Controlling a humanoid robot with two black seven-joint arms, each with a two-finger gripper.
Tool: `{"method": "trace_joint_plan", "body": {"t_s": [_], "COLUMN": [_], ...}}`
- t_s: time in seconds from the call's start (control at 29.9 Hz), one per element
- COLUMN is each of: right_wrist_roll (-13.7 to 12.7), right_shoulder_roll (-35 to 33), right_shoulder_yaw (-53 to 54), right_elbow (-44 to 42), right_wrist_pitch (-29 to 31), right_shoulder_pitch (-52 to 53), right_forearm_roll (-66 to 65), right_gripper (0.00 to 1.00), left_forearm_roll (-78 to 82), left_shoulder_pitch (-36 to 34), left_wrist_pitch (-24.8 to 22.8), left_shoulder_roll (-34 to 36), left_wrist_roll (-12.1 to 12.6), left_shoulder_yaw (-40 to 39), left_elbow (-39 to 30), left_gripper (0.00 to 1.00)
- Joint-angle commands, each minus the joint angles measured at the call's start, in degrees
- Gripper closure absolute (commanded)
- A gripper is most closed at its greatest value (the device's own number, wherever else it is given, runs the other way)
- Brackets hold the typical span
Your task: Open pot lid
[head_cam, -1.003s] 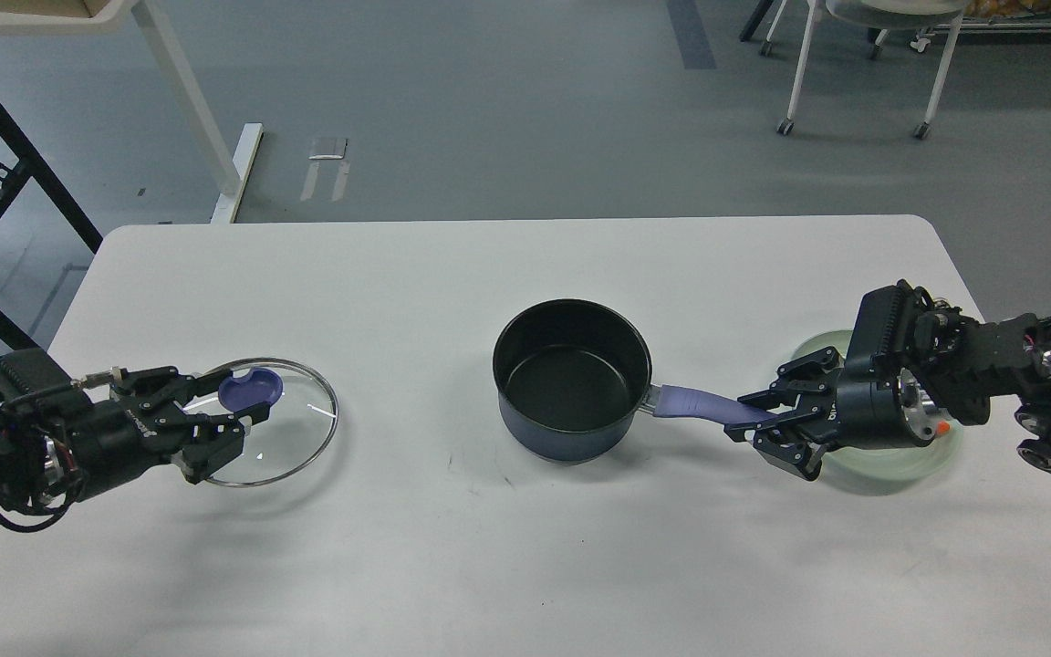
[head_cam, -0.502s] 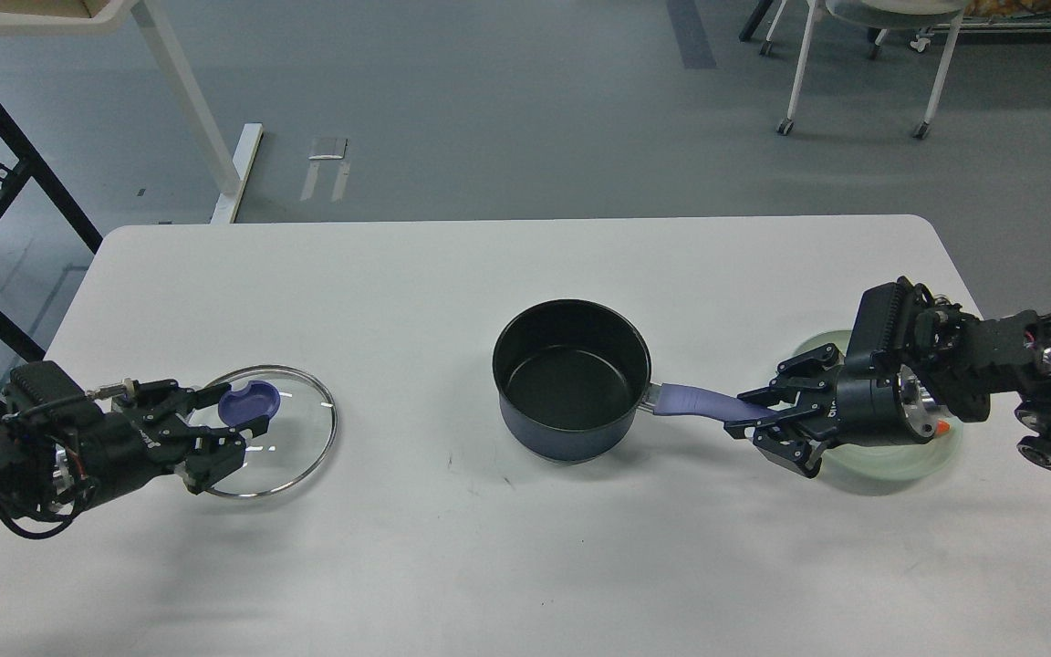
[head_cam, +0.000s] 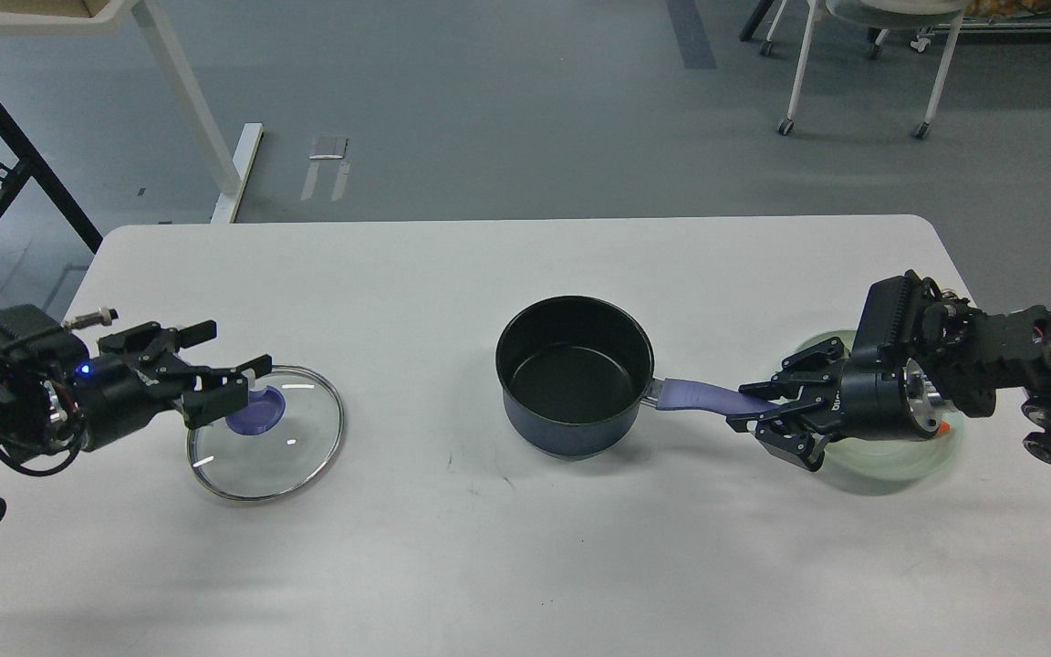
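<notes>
Glass lid (head_cam: 265,435) flat on table (head_cam: 452,547), left gripper (head_cam: 215,365) spread wide above it; right gripper (head_cam: 767,411) opening around pot handle (head_cam: 694,396).

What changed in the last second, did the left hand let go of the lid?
Yes. The left hand opened and lifted clear of the purple knob; the glass lid now lies flat on the table. The pot barely moved, and the right hand is opening around its handle.

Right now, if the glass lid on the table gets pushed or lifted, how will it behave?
The glass lid looks rigid and probably fragile, being clear glass in a metal rim. Lying flat on the white table, it would likely slide rather than roll. Its purple knob seems the surest hold.
</notes>
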Motion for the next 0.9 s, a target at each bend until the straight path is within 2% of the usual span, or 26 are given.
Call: {"method": "trace_joint_plan", "body": {"t_s": [0.0, 0.07, 0.27, 0.47, 0.67, 0.87], "right_wrist_roll": [0.00, 0.00, 0.00, 0.00, 0.00, 0.00], "right_shoulder_roll": [-0.36, -0.54, -2.21, -2.12, -0.54, 2.35], "right_shoulder_yaw": [0.11, 0.11, 6.86, 14.86, 24.54, 25.87], "right_elbow": [0.54, 0.45, -1.03, -3.41, -14.39, -24.05], "right_wrist_pitch": [0.00, 0.00, -0.08, -0.35, -1.75, -5.88], "right_shoulder_pitch": [0.37, 0.46, 1.42, 1.51, 0.98, 0.72], "right_forearm_roll": [0.77, 1.12, 11.38, 25.44, 39.68, 61.03], "right_gripper": [0.10, 0.04, 0.02, 0.01, 0.00, 0.00], "left_forearm_roll": [-15.65, -22.87, -39.92, -50.67, -53.56, -67.08], "left_shoulder_pitch": [-4.19, -7.00, -13.16, -14.66, -15.98, -15.98], "left_wrist_pitch": [-2.57, -2.92, -3.01, -2.49, -2.84, -4.67], "left_shoulder_roll": [-0.98, -2.99, -10.72, -16.79, -23.56, -30.59], "left_wrist_roll": [0.00, 0.18, 0.26, 0.26, 0.53, 0.62], "left_shoulder_yaw": [-0.29, -0.29, -1.25, -1.96, -6.60, -9.51], "left_elbow": [1.46, 2.51, 7.78, 12.35, 16.83, 26.75], "left_gripper": [0.01, 0.01, 0.01, 0.01, 0.01, 0.01]}}
